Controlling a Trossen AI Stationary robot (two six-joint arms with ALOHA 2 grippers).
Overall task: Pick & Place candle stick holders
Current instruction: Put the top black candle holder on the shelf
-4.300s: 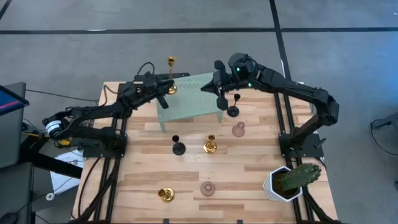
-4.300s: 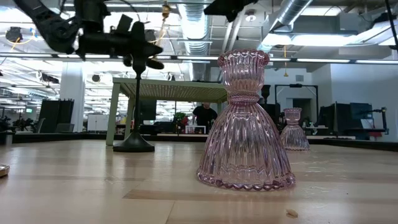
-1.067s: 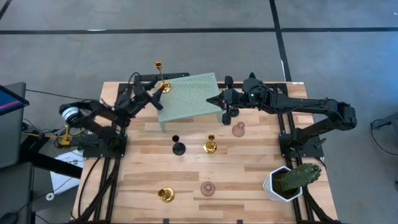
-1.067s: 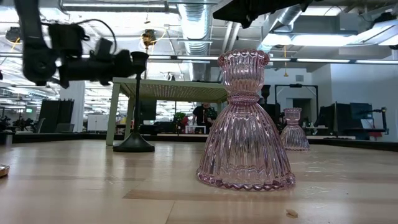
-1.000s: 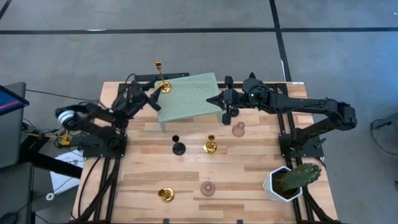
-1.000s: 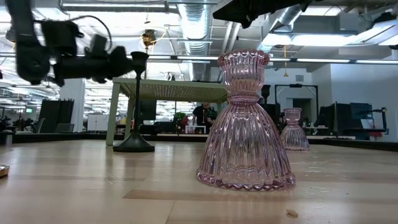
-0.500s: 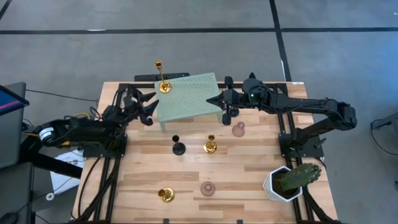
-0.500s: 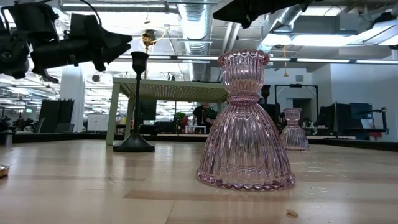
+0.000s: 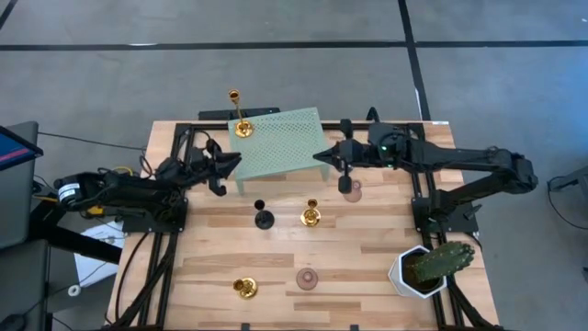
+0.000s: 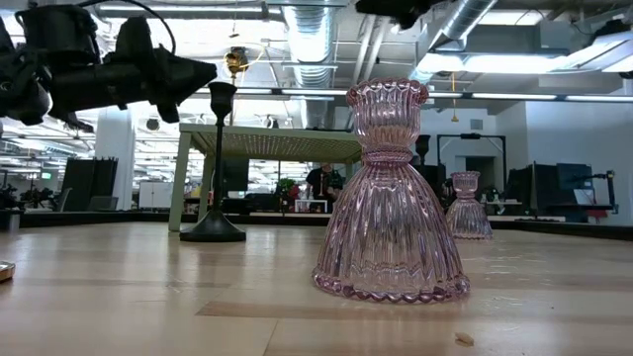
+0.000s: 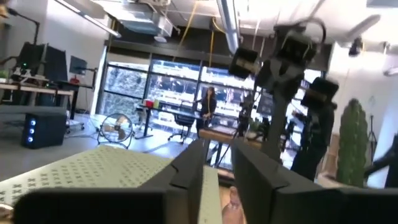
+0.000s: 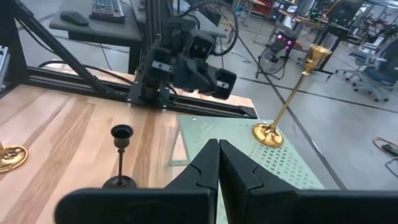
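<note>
- A wooden table (image 9: pixel 367 267) stands on a grey floor; the low view shows an office with a person behind.
- A green shelf (image 9: pixel 280 147) carries one tall gold holder (image 9: pixel 240 118).
- Other holders stand below it, with a cactus (image 9: pixel 436 262) at the corner.
- The left gripper (image 9: pixel 228 167) has its fingers slightly apart and empty.
- The right gripper (image 9: pixel 322 157) is pressed together and empty.

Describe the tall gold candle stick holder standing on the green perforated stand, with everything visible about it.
The tall gold candle stick holder looks like shiny brass-coloured metal: a round flared base, a thin straight stem and a small cup on top. It stands upright at the back left corner of the pale green perforated stand, its base resting on the stand's top. Nothing else touches it. The right wrist view shows the stem leaning in the picture, base flat on the stand. The left gripper hangs nearby, clear of it.
</note>
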